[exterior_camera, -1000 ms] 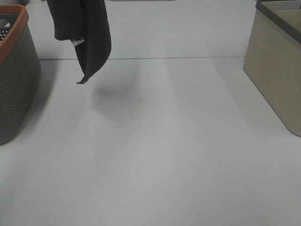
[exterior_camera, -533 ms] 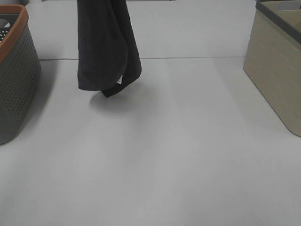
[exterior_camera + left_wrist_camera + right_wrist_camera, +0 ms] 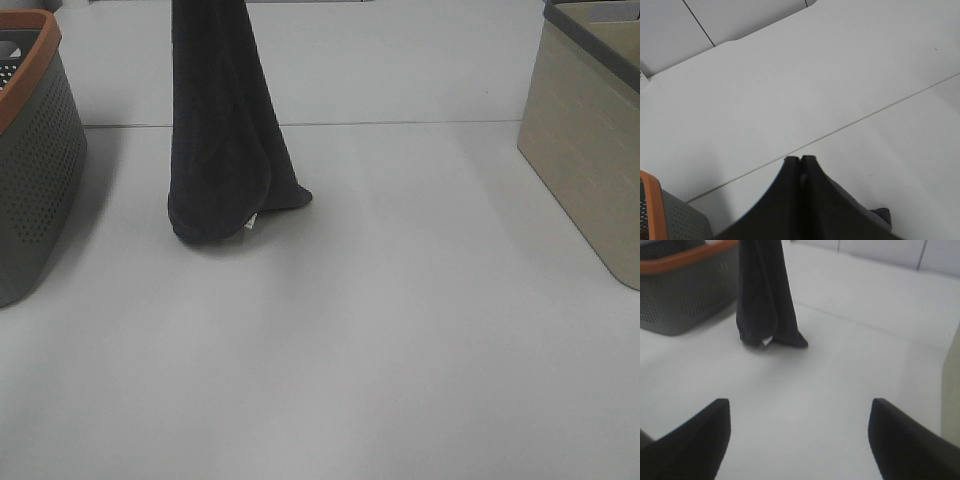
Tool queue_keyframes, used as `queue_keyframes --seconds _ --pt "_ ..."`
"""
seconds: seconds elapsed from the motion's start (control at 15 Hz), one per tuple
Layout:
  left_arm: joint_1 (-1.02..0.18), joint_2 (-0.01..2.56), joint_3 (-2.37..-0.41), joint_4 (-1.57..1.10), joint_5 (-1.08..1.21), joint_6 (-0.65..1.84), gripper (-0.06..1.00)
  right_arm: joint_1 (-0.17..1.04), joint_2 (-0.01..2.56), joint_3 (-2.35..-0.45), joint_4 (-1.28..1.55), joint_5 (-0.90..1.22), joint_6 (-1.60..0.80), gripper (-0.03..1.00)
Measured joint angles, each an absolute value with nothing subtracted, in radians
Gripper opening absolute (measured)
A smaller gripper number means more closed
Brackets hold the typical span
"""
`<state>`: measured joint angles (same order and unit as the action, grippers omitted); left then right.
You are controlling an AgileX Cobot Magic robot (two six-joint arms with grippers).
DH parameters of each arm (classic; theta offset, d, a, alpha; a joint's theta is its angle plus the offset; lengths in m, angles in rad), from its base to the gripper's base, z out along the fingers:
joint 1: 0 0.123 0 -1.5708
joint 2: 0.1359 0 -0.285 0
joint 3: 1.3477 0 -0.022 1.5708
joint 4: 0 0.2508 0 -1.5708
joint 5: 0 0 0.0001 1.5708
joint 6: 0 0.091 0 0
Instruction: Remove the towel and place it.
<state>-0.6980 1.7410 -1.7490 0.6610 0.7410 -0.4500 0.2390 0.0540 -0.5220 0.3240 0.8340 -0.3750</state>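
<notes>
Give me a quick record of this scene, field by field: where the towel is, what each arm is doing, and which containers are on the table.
cloth: dark grey towel, hanging upright, lower end seems to touch the table
marker: small white tag at the towel's lower edge
left arm: left gripper, fingers shut on the towel's top
right arm: right gripper, fingers open, empty, apart from the towel
left side: grey perforated basket with orange rim
right side: beige bin
status: towel not yet released

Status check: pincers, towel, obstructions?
Left pincer shut on towel. Right pincer open. Towel hangs, lower end touching table. Grey basket, beige bin off to sides.
</notes>
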Motion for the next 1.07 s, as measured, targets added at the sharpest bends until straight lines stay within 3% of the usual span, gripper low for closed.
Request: queue_keyframes --seconds 0.13,0.4,0.6,0.87,1.07 --pt "-0.708 1.740 -1.748 0.661 0.762 -0.420 0.00 0.239 0.160 -0.523 0.408 0.727 -0.534 0.74" --pt "-0.736 1.687 -1.748 0.650 0.808 -0.358 0.00 0.239 0.617 -0.523 0.806 0.657 -1.030 0.73" --pt "-0.736 1.683 -1.748 0.615 0.899 -0.299 0.00 0.239 0.897 -0.523 1.210 0.644 -1.578 0.72" --pt "-0.748 1.683 -1.748 0.590 0.925 -0.279 0.00 0.239 1.295 -0.523 1.680 0.762 -2.307 0.72" --pt "-0.777 1.683 -1.748 0.583 0.925 -0.260 0.00 0.239 1.505 -0.570 1.724 0.918 -2.456 0.72"
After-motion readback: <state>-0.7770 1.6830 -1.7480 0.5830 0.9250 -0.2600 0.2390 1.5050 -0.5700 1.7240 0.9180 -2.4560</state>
